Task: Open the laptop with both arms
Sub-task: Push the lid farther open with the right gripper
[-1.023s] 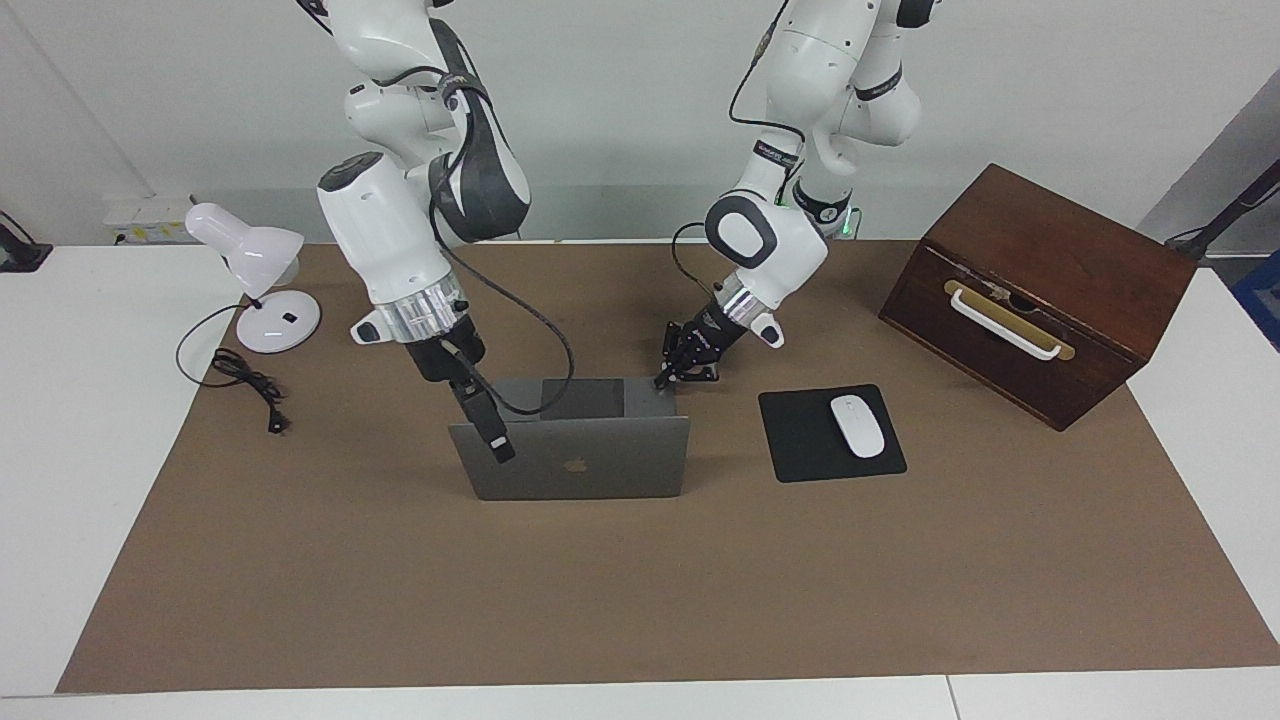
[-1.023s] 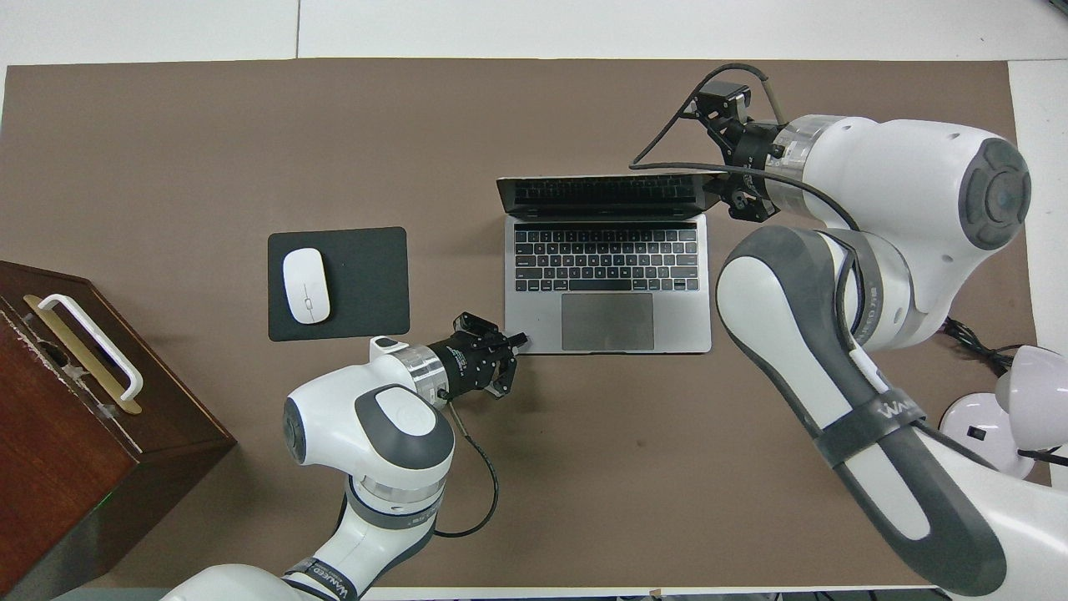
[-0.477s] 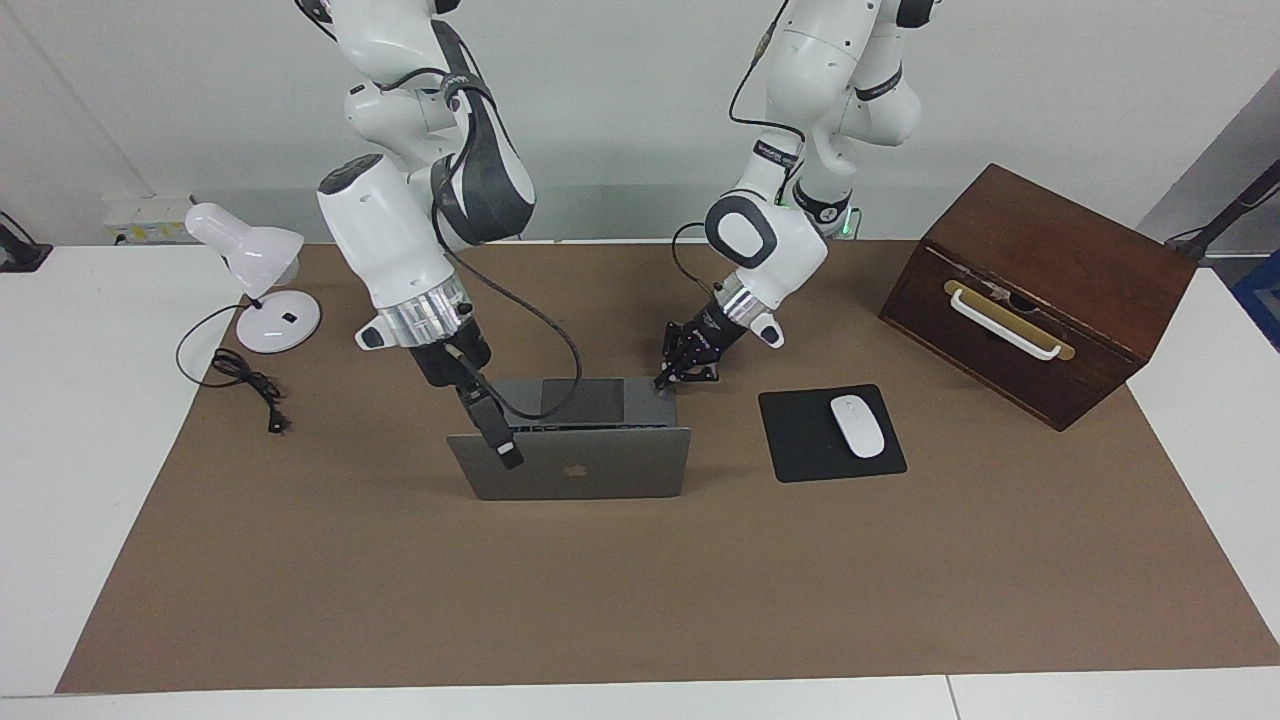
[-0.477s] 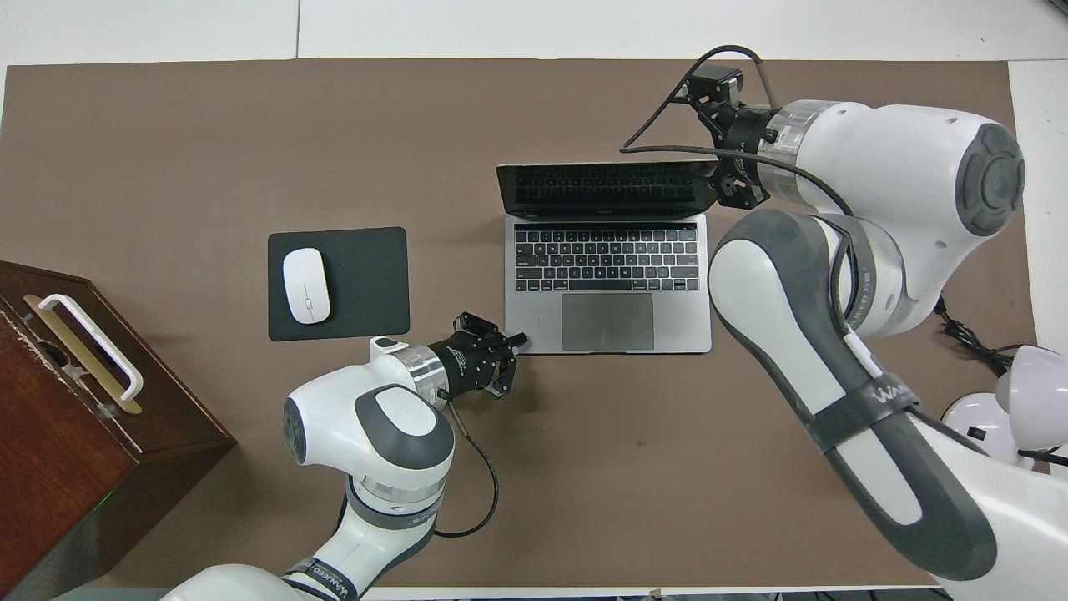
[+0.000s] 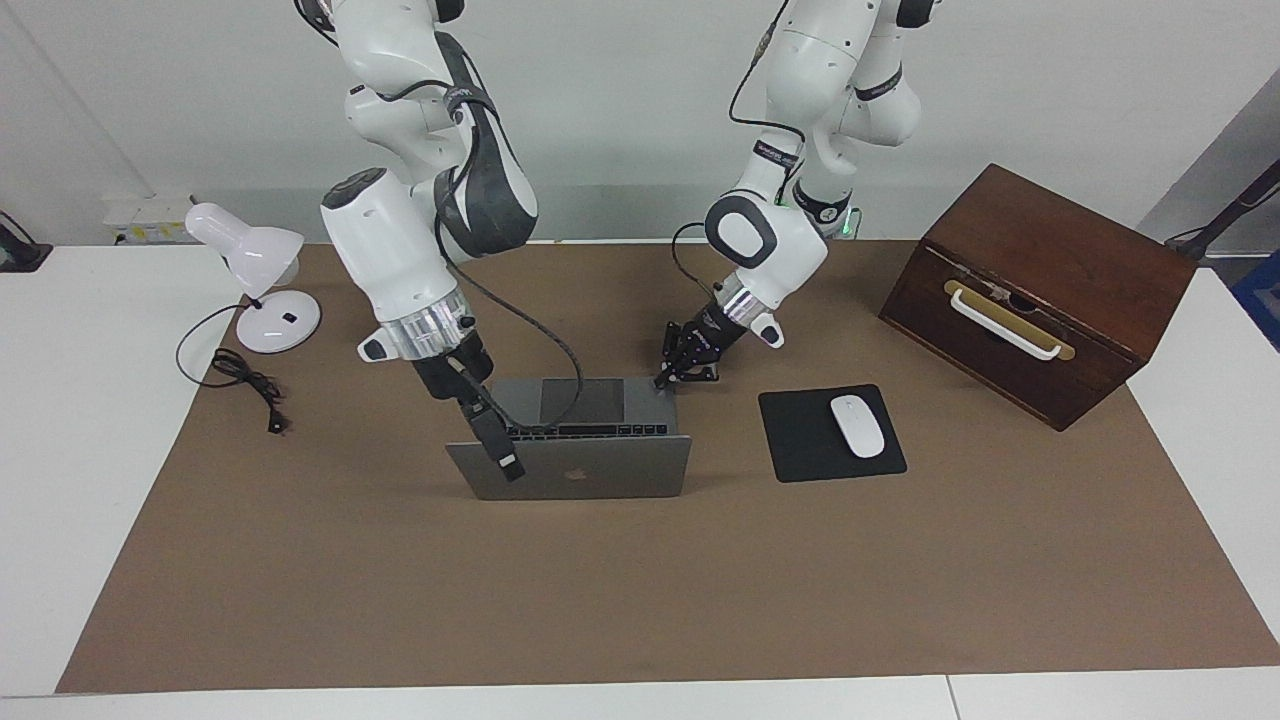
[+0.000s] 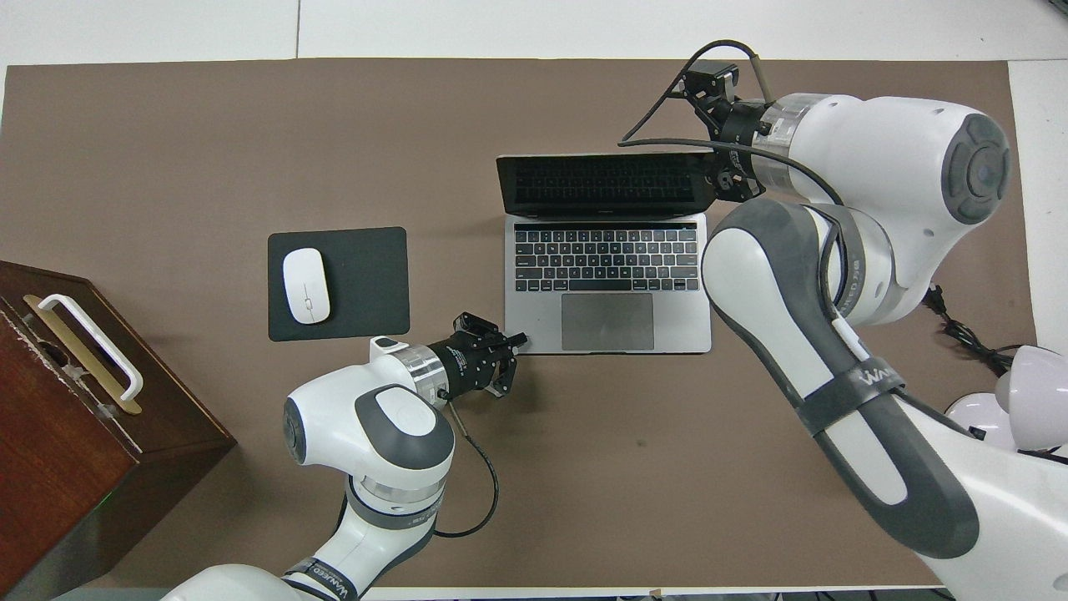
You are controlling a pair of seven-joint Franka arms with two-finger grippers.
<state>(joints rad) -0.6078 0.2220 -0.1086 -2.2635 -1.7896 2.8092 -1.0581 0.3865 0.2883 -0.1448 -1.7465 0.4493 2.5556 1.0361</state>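
My left gripper (image 5: 664, 381) is pinched shut beside the laptop's (image 5: 575, 452) near corner. My right gripper (image 5: 495, 440) is spread wide at its lid edge. The laptop sits open beside the mouse pad (image 5: 830, 433).

Left claw (image 5: 662, 380) pinched (low); right claw (image 5: 497, 447) spread.

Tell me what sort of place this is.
Probably a robotics lab bench staged as an office desk: a laptop, a white mouse on a black mouse pad, and a desk lamp sit on a brown mat near two robot arms.
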